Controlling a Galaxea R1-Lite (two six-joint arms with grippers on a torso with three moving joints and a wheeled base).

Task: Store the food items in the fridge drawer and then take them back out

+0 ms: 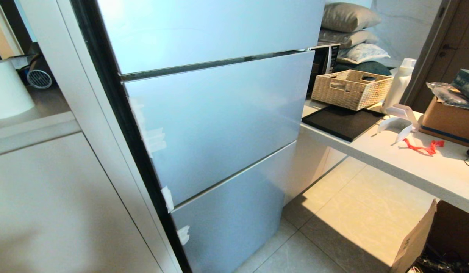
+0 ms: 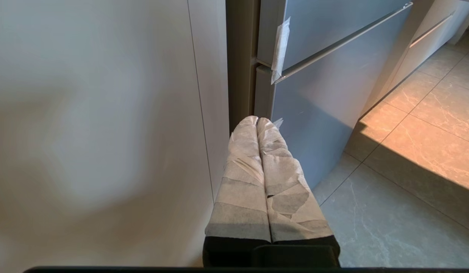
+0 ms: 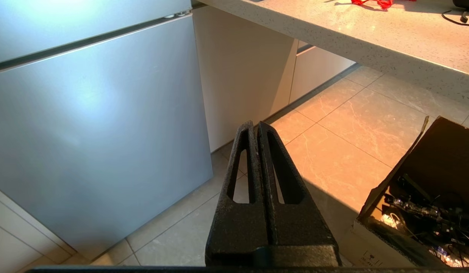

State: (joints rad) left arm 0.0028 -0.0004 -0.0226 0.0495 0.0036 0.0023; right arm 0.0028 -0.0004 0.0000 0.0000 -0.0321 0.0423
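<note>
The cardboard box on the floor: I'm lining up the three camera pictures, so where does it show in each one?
Head view: cardboard box in the lower right corner, under the countertop.
Left wrist view: not in it.
Right wrist view: at the right edge, open, with cables inside, beyond the shut right gripper.
Shared landmark: the lowest grey-blue fridge panel, seen in all three views.

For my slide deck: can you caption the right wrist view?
Right gripper, jaws shut and empty, hangs above the tiled floor beside the closed fridge door.
</note>
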